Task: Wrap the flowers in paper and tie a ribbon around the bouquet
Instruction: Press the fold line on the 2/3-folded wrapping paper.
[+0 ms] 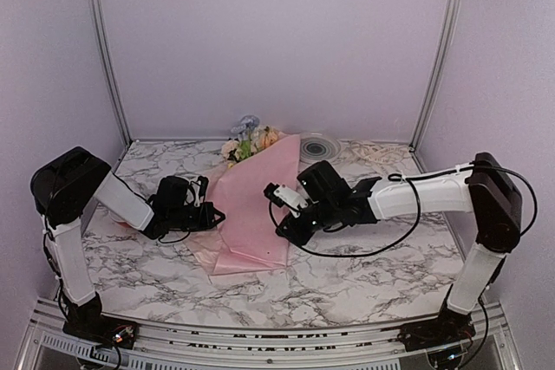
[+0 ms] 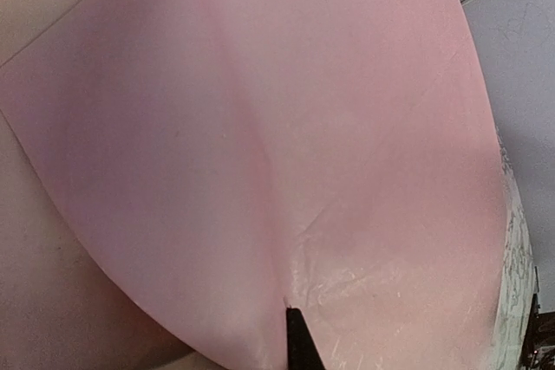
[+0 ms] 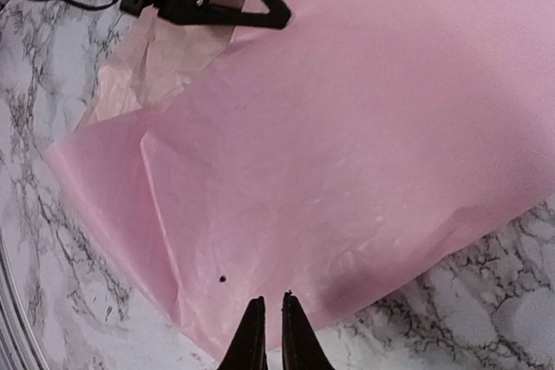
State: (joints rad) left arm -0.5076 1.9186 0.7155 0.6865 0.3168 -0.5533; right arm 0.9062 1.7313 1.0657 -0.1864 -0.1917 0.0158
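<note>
From above, the paper (image 1: 251, 214) is seen partly folded over and lying slantwise on the marble table (image 1: 364, 266), its broad end toward the arms. The flowers (image 1: 250, 143) are shown at its far end. The left gripper (image 1: 215, 214) is laid against the paper's left edge, and the right gripper (image 1: 284, 230) is held over its right side near the broad end. A round plate (image 1: 319, 144) is seen just behind the paper, and the ribbon (image 1: 373, 155) is left in a loose heap by the back wall, well apart from the paper. In the left wrist view, the frame is filled by the paper (image 2: 260, 127), raised like a tent. Its creases are gathered at the clenched left gripper (image 2: 299, 344), by which the sheet appears to be pinched. In the right wrist view, the paper (image 3: 364, 127) is spread over the table (image 3: 486, 301). The right gripper (image 3: 269, 322) is set over the paper's near edge, its fingers drawn almost together with only a thin slit between. No paper is nipped there. The left gripper (image 3: 279, 18) is seen at the top, closed at the sheet's far fold.
</note>
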